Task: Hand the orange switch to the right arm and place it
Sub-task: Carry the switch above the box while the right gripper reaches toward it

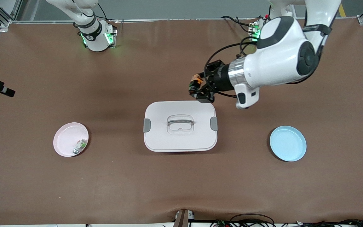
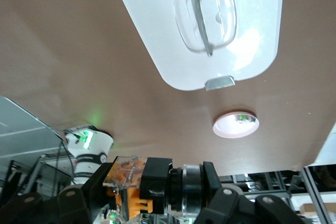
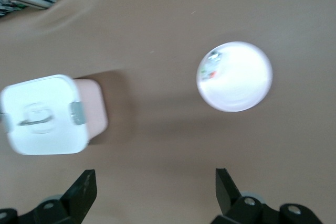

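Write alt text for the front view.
The left end effector holds the small black-and-orange switch above the table by a lidded white rectangular box. A pink plate and a blue plate flank the box.

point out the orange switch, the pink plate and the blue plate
orange switch [image 1: 196, 82], front view, its orange-marked body in the left gripper
pink plate [image 1: 65, 138], front view, bare inner floor
blue plate [image 1: 287, 143], front view, middle of its floor

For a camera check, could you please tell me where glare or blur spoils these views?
Right wrist view: soft blur, the pink plate blown out white. Left wrist view: glare on the container lid; the orange switch in the left hand is sharp enough. Front view: even light, soft shadows.
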Robot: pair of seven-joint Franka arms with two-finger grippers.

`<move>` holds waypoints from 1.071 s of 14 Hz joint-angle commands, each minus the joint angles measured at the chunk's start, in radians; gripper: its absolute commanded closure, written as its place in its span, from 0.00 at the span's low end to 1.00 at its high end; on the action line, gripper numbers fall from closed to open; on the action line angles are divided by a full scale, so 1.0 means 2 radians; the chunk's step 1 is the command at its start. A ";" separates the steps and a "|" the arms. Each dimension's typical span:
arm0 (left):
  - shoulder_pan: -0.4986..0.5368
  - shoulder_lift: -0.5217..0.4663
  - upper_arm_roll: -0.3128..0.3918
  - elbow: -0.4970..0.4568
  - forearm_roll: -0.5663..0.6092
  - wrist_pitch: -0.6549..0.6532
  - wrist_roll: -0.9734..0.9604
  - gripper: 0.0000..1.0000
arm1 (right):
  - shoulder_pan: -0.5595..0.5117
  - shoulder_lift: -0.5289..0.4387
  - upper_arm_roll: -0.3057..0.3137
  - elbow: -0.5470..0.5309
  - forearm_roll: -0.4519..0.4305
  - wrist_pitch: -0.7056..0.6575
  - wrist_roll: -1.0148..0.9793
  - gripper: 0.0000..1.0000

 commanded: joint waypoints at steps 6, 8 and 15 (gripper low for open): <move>-0.091 0.042 0.011 0.007 -0.010 0.200 -0.136 0.70 | 0.026 -0.082 0.009 -0.125 0.127 0.042 0.055 0.00; -0.105 0.055 0.013 0.006 -0.009 0.231 -0.153 0.70 | 0.056 -0.081 0.010 -0.128 0.140 0.042 0.056 0.00; -0.250 0.087 0.142 0.008 -0.013 0.268 -0.168 0.69 | 0.184 -0.073 0.010 -0.129 0.119 0.135 0.129 0.00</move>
